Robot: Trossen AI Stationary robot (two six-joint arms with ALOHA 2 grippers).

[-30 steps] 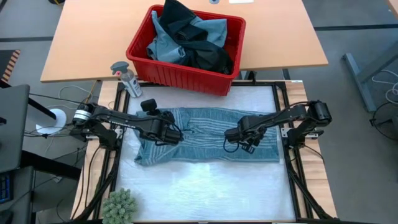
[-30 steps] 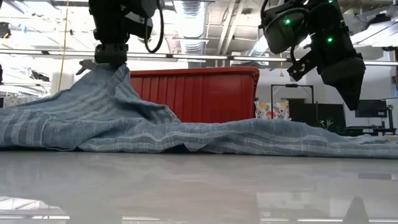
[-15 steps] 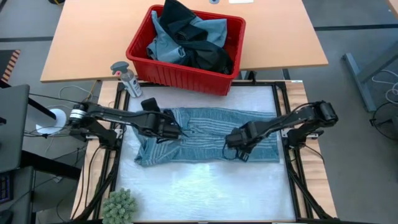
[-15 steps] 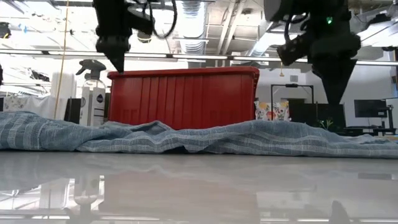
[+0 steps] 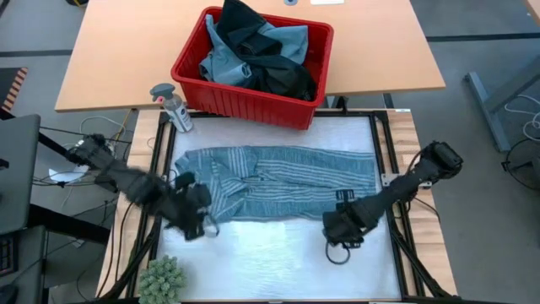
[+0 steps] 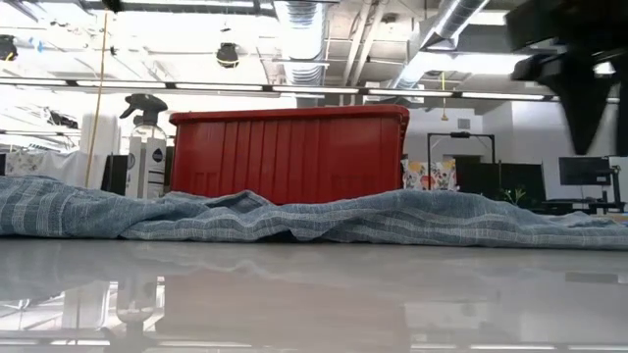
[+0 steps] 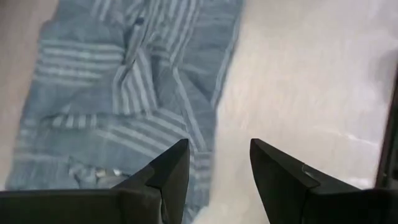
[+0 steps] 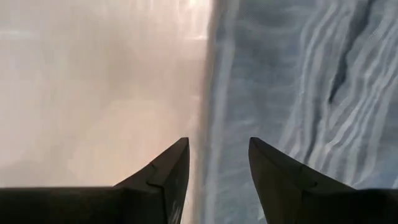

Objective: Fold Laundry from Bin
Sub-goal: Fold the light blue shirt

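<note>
A grey-blue striped garment (image 5: 278, 181) lies spread out across the middle of the white table; in the low view the garment (image 6: 294, 218) rests flat with low wrinkles. The red bin (image 5: 253, 63) stands behind the table's far edge with dark and light blue laundry (image 5: 253, 55) heaped in it. My left gripper (image 5: 192, 221) hangs open over the garment's near left corner (image 7: 193, 155). My right gripper (image 5: 342, 230) hangs open over the garment's near edge (image 8: 217, 93), toward the right. Neither touches the cloth.
A spray bottle (image 5: 169, 105) stands left of the bin. A green spiky ball (image 5: 160, 279) sits at the near left corner. Black frame rails (image 5: 392, 211) run along the table's sides. Bare white surface (image 5: 270, 253) lies between the garment and the near edge.
My left gripper has let go of the garment's raised left part, which has dropped and now lies flat. It then went toward the near left. My right gripper has gone toward the table's near edge, off the garment's middle to its near edge.
</note>
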